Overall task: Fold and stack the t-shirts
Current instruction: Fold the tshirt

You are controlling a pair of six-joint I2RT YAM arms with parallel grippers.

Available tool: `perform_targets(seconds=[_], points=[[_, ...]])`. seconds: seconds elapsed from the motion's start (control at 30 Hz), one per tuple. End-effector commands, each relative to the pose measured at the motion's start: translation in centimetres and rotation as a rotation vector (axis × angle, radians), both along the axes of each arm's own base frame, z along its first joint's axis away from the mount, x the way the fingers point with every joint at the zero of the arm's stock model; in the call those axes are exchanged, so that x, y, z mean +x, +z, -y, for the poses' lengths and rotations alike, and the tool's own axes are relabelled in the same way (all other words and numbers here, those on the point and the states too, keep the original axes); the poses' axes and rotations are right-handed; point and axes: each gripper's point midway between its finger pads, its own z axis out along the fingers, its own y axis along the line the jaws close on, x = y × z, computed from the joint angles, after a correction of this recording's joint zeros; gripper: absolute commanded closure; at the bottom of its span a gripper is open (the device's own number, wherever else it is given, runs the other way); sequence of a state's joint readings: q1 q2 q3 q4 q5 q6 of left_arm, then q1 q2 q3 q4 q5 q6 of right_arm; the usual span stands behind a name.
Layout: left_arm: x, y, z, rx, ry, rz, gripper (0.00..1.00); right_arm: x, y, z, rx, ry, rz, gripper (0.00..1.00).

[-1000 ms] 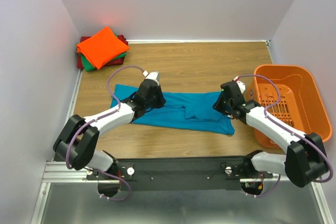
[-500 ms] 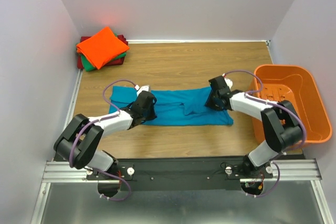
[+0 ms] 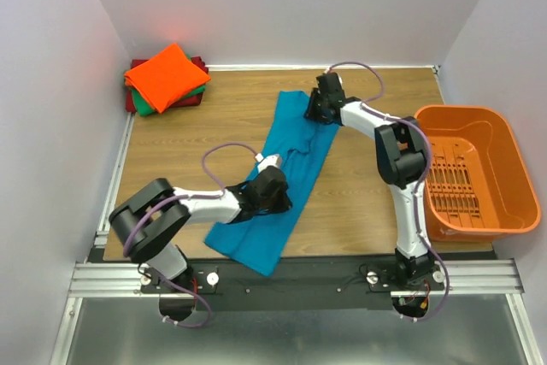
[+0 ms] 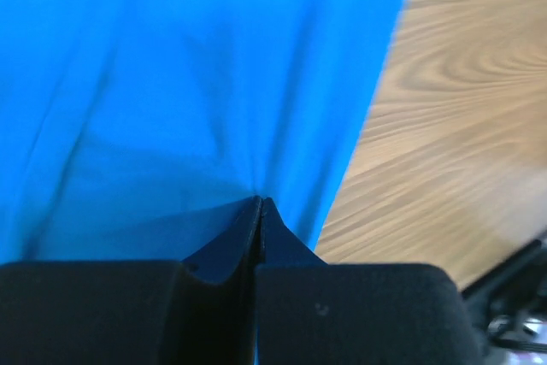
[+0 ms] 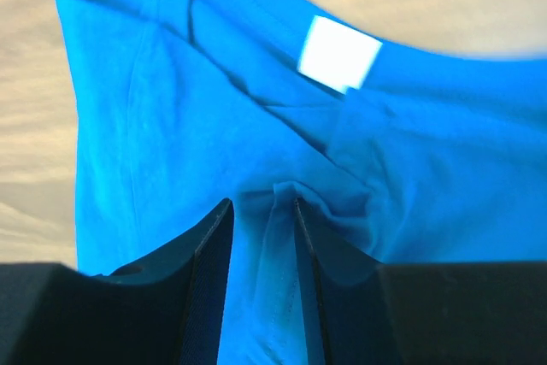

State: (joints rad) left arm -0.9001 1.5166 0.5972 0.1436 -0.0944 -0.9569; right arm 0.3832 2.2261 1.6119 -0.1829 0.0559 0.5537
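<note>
Tension seems the aim: teal-blue t-shirt [image 3: 295, 147] lies stretched diagonally across the wooden table [image 3: 367, 203], left gripper [image 4: 261, 203] pinched tight on its lower body and right gripper [image 5: 263, 208] part open around a fold below the collar label [image 5: 340, 53] (far end), probably to flatten it for folding.

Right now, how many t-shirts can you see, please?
4: teal-blue t-shirt mid-table; orange t-shirt atop green t-shirt and dark red t-shirt, far-left corner; others may be hidden underneath.

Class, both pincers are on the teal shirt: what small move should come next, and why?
Probably ease the left pincer and right pincer apart: each is on the teal t-shirt, which lies wrinkled and diagonal between them, so tension would flatten it for folding.
</note>
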Motion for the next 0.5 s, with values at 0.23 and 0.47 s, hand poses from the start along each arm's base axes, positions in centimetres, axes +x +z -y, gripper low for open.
perform_targets(seconds=[0.23, 0.47], points=[[5.5, 10.1, 9.5, -0.233, -0.117, 0.165, 0.74, 1.1, -5.3, -2.1, -0.096, 0.246, -0.146, 0.54], [11.8, 12.7, 0.6, -0.212, 0.029, 0.241, 0.68, 2.1, 3.7, -1.8, -0.075, 0.198, -0.006, 0.47]])
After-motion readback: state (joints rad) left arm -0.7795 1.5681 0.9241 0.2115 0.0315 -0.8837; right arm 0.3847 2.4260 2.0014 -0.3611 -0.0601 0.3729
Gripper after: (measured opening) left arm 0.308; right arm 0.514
